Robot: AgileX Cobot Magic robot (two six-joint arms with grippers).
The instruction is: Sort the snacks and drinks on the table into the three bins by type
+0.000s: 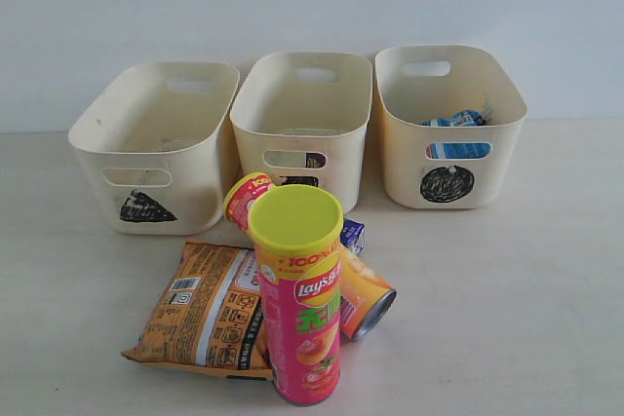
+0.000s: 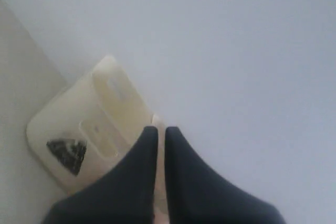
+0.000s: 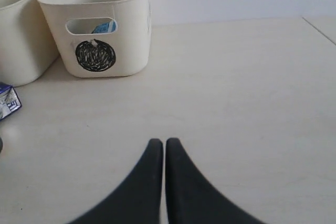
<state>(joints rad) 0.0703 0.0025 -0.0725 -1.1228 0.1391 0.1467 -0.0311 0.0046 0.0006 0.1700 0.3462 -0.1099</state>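
Note:
The pink chip tube (image 1: pixel 304 323) stands upright at the table's front. Behind it the orange-yellow tube (image 1: pixel 367 295) lies on its side. A flat orange packet (image 1: pixel 205 304) lies beside them. Part of the blue and white carton (image 1: pixel 353 234) peeks out behind the tubes, and its corner (image 3: pixel 8 101) shows in the right wrist view. A blue-white packet (image 1: pixel 456 120) rests in the circle bin (image 1: pixel 487 168). My left gripper (image 2: pixel 157 128) is shut and empty, held up in front of the triangle bin (image 2: pixel 68 124). My right gripper (image 3: pixel 164 141) is shut over the bare table (image 3: pixel 236 103). Neither gripper appears in the exterior view.
The triangle bin (image 1: pixel 107 148), square bin (image 1: pixel 258 114) and circle bin stand in a row at the back against a pale wall. Something dark shows through the square bin's handle slot (image 1: pixel 314 160). The circle bin (image 3: pixel 131 40) is ahead of my right gripper.

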